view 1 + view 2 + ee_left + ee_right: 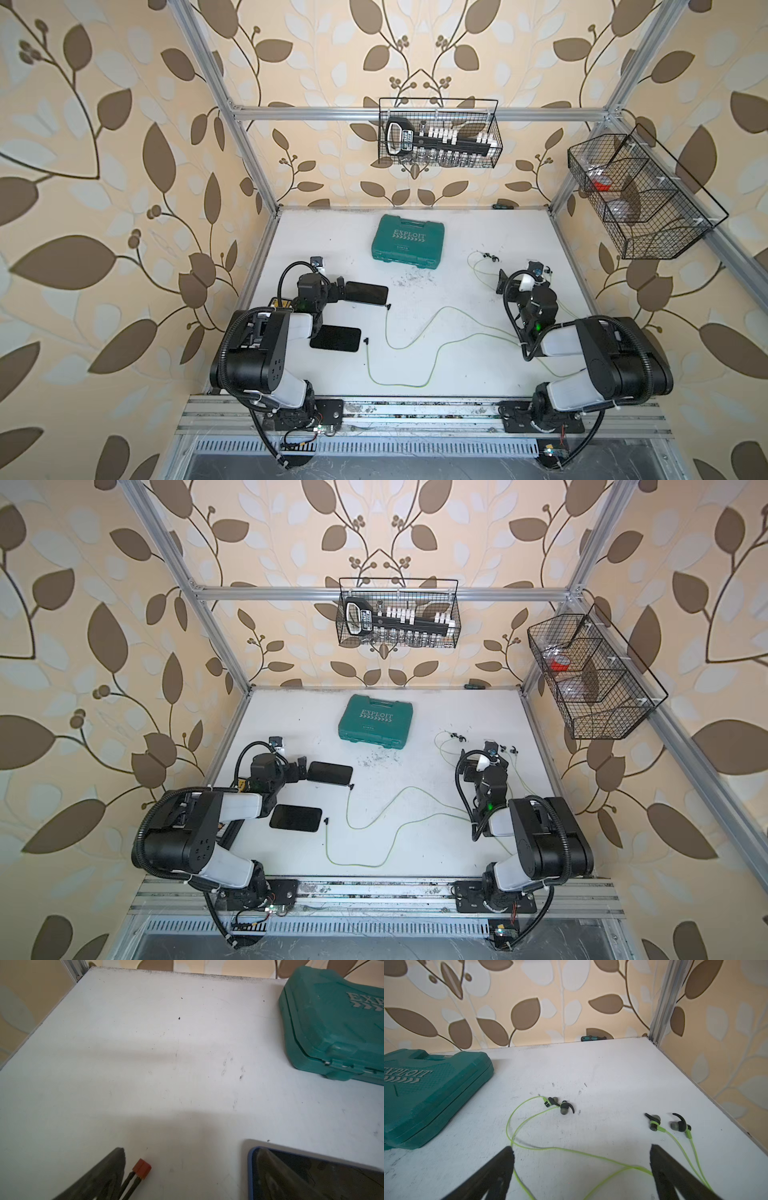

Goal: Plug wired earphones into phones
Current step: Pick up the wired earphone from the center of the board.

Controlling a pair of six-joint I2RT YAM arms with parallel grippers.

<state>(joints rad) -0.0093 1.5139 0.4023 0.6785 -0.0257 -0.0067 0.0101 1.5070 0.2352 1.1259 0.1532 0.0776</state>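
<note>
Table (457,365) is the big white slab, and we've got both arms folded on it with their elbows up near the front rail. The left arm's wrist is turned toward the middle. The left gripper (341,289) sits low and spread wide, with one finger (270,1169) over the end of the far phone (368,292); we can't tell if it's touching. The right gripper (581,1147) points at the back wall, also wide apart with nothing in it, straddling an earphone cable (550,1148). The green case (407,243) sits further back. The near phone (338,338) is partly under the left forearm. One plug (388,306) lies just beside the far phone's corner and the other plug (365,340) lies just beside the near phone. Both earbud pairs (562,1106) (679,1124) lie ahead of the right gripper.
</note>
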